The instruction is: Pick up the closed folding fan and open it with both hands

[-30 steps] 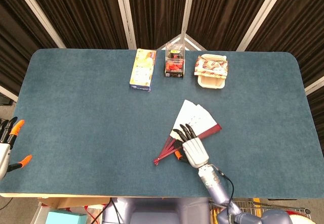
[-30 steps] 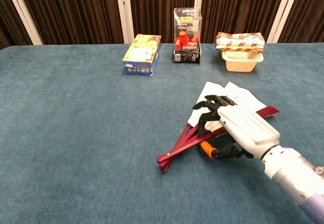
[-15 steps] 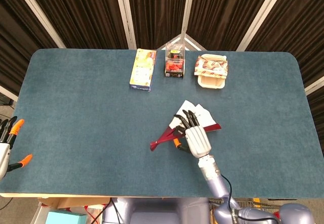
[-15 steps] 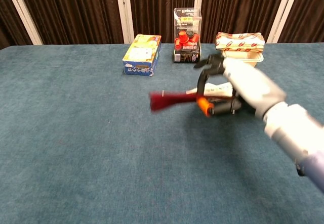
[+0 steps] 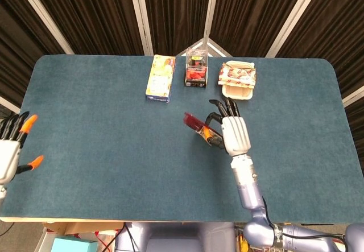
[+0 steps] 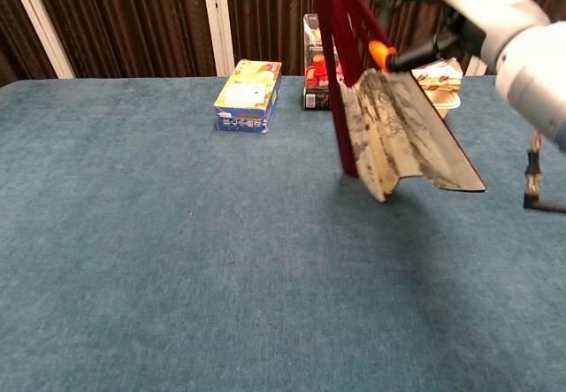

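Observation:
The folding fan (image 6: 398, 135) is off the blue table (image 5: 85, 127), held high by my right hand (image 6: 460, 3). Its dark red ribs (image 6: 340, 56) point up and its pale paper leaf hangs down, partly spread. In the head view only the fan's red end (image 5: 195, 123) shows, sticking out left of the right hand (image 5: 232, 132), which grips it with its fingers and orange-tipped thumb. My left hand (image 5: 12, 149) hovers off the table's left edge with its fingers apart and holds nothing. The chest view does not show it.
Along the table's far edge stand a yellow and blue box (image 5: 160, 78), a clear case of red items (image 5: 196, 70) and a cream tray (image 5: 238, 90) with a patterned packet on top. A cable (image 6: 531, 180) hangs at the right in the chest view.
My right hand has lifted the fan off the table, raising it high and toward the back, and the leaf now hangs down. The left hand has risen slightly at the left edge.

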Robot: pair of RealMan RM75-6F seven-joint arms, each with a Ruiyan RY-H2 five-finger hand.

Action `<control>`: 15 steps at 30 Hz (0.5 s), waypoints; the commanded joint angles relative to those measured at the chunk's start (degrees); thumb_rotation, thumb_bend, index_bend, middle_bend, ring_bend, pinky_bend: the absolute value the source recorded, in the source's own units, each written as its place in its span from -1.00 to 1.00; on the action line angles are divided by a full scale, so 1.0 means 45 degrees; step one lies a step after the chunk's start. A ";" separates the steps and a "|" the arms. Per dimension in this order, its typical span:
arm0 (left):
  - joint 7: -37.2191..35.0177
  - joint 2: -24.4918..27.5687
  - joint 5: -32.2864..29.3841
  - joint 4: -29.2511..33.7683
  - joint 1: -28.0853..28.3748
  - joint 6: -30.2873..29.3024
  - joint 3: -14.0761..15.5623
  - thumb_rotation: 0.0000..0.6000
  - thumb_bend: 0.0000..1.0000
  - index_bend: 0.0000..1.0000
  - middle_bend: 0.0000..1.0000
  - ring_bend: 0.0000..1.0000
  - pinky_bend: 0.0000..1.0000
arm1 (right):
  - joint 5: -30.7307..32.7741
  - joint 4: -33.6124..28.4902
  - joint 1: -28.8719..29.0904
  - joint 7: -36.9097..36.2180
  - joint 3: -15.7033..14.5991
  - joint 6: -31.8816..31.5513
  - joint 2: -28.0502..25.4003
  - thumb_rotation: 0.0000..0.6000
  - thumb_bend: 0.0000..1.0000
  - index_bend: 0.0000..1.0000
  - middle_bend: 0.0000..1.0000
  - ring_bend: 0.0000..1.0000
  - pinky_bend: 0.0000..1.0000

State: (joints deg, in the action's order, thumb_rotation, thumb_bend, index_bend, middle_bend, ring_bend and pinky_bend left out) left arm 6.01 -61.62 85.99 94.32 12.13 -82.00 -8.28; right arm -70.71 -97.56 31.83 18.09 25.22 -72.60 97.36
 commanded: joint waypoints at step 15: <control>0.3838 -0.2072 -0.3751 0.1305 0.4012 0.3443 -0.2167 1.00 -0.52 -0.69 -1.00 -1.00 -1.00 | 0.2157 -0.1101 0.1247 0.1311 0.1022 -0.0230 -0.0107 1.00 0.05 0.32 -0.56 -0.93 -0.90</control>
State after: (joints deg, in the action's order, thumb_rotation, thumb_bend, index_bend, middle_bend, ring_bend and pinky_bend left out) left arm 21.85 -69.37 70.92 99.84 28.63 -67.74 -17.20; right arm -61.16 -102.42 37.28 23.87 29.68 -73.57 96.89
